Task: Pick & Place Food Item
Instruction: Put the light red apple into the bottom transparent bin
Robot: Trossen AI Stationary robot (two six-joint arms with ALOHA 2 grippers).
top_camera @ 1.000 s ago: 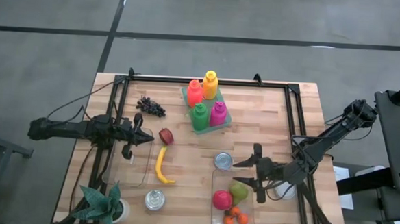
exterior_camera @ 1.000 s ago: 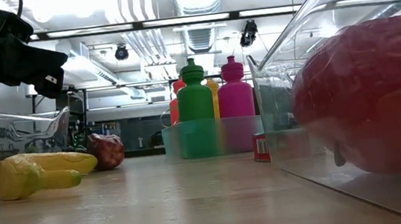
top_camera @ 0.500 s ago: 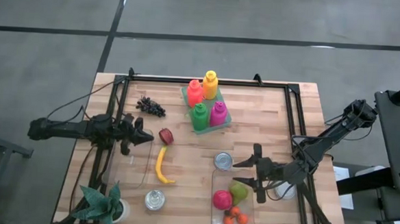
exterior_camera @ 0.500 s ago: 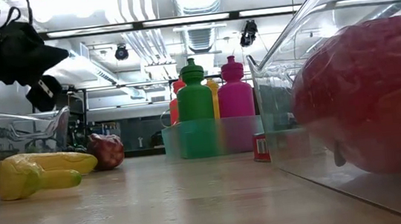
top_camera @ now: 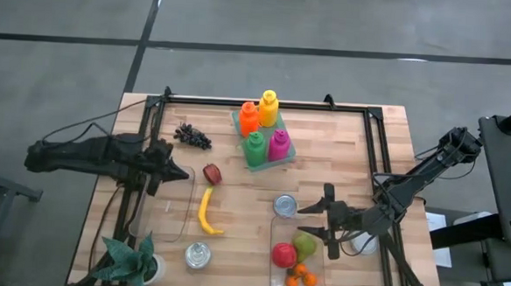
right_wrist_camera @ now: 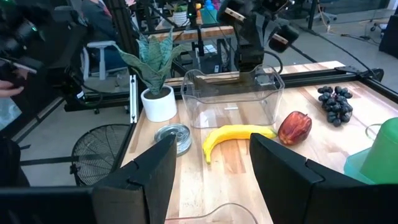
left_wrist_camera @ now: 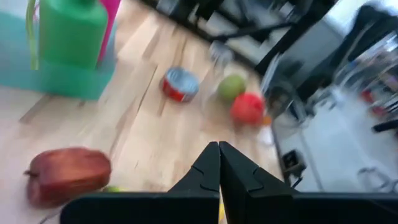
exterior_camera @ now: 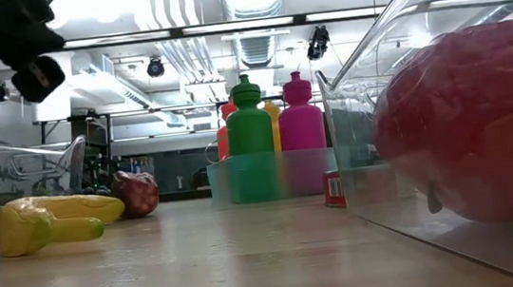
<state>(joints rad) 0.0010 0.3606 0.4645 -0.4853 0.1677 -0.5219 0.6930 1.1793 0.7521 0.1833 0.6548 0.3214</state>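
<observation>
A yellow banana (top_camera: 205, 210) and a dark red fruit (top_camera: 212, 173) lie on the wooden table beside a clear bin (top_camera: 166, 210); dark grapes (top_camera: 192, 136) lie farther back. My left gripper (top_camera: 185, 171) hangs shut and holding nothing above that bin's far end, pointing at the red fruit (left_wrist_camera: 65, 175). My right gripper (top_camera: 326, 219) stands open with nothing between its fingers, over the far end of a second clear bin (top_camera: 294, 285). That bin holds a red apple (top_camera: 284, 255), a pear (top_camera: 305, 245) and small oranges (top_camera: 299, 277).
Coloured bottles stand in a teal tray (top_camera: 264, 136) at the back. One tin can (top_camera: 285, 205) stands near the right bin and another (top_camera: 198, 256) near the front. A potted plant (top_camera: 133, 261) fills the front left corner. Black rails (top_camera: 370, 158) run along the table's sides.
My left gripper has risen above the left bin, staying shut, and has rolled about its own axis; it has also drawn back a little toward the table's left edge.
</observation>
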